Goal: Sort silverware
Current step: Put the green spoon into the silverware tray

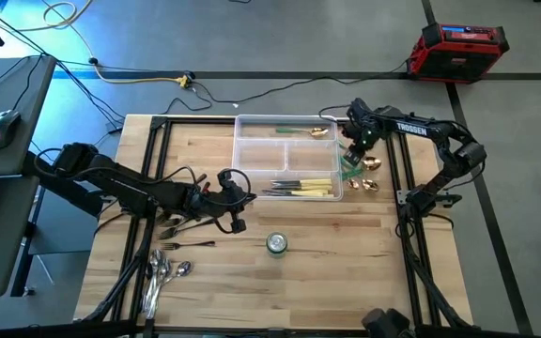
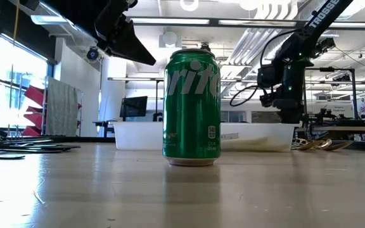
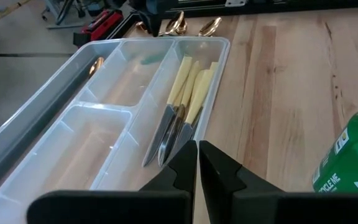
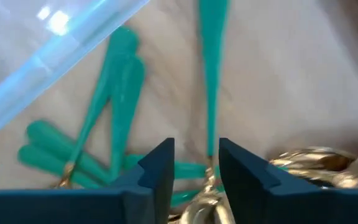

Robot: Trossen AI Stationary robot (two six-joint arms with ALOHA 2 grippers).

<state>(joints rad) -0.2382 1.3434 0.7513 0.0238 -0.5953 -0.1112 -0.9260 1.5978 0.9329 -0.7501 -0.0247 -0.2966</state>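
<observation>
Right of the tray [image 1: 252, 150], the right gripper [image 4: 196, 163] hangs with jaws parted around a green-handled spoon [image 4: 211, 68]. Mid-surface, the left gripper [image 3: 197, 163] waits, jaws closed, empty.

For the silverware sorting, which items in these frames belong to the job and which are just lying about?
Job:
- cream-handled knives in the tray
- green-handled pieces by the right gripper
- dark forks
- silver spoons
- clear divided tray

Lying about:
- green soda can
- red case on the floor
- computer mouse
</observation>
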